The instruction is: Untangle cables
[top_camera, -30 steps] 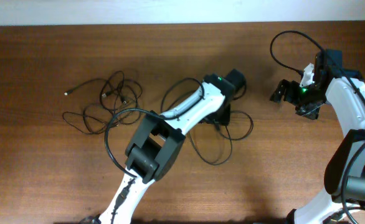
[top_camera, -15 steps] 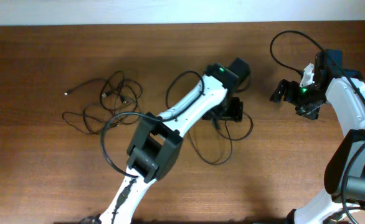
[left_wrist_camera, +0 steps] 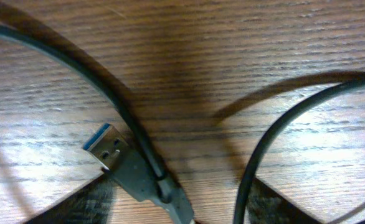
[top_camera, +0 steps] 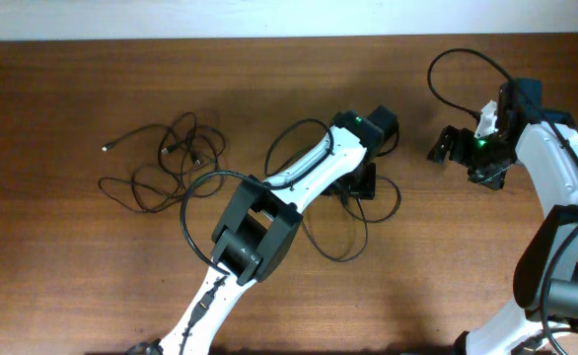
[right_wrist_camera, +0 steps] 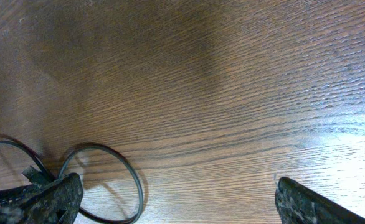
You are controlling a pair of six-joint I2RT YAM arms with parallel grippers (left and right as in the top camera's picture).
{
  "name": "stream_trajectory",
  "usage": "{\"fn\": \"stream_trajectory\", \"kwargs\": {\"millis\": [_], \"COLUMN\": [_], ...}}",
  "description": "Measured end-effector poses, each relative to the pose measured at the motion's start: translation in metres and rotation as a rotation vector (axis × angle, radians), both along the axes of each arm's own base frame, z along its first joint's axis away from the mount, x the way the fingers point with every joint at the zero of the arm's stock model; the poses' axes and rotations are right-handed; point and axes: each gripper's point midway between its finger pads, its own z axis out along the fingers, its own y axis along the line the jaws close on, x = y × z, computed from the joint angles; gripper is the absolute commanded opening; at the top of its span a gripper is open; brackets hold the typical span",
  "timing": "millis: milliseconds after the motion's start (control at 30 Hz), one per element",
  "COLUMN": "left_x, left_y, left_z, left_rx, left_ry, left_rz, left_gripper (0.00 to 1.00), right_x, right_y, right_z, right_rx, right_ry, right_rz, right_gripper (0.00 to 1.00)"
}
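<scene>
Cables (top_camera: 167,163) lie in two lots on the desk (top_camera: 62,286): a loose tangle toward the left edge, and wider loops (top_camera: 353,237) mid-desk under my left arm (top_camera: 304,173). Left fingers (left_wrist_camera: 86,200) stand apart, with a silver plug (left_wrist_camera: 106,144) lying loose between them. Right fingers (right_wrist_camera: 52,194) are spread wide, gripping nothing.

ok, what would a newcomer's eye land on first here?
The white left arm stretches diagonally across the table, its wrist over a loose cable loop at centre. In its wrist view, a silver-tipped USB plug sits left of centre, lying flat. Left of the arm sits a tangled bunch of thin black cables.
</scene>
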Motion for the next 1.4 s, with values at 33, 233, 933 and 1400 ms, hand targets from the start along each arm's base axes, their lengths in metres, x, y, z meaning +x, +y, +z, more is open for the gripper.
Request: {"fn": "stream_trajectory", "kwargs": {"millis": [33, 233, 933, 1400], "left_x": [0.001, 0.003, 0.008, 0.007], "left_y": [0.001, 0.002, -0.005, -0.013], "left_z": [0.0, -0.001, 0.008, 0.004], "left_rx": [0.005, 0.05, -0.235, -0.188], "left_ry": [-0.005, -0.049, 0.159, 0.099], "left_rz": [-0.001, -0.016, 0.059, 0.024], "left_gripper": [0.53, 0.44, 0.37, 0.29], "right_x": [0.0, 0.0, 0.0, 0.0], "right_y": [0.0, 0.0, 0.0, 0.0], "right_z": [0.0, 0.0, 0.0, 0.0], "right_rx": [0.0, 0.0, 0.0, 0.0], "right_ry": [0.0, 0.0, 0.0, 0.0], "right_rz": [0.0, 0.0, 0.0, 0.0], "right_gripper": [0.98, 0.98, 0.98, 0.98]}}
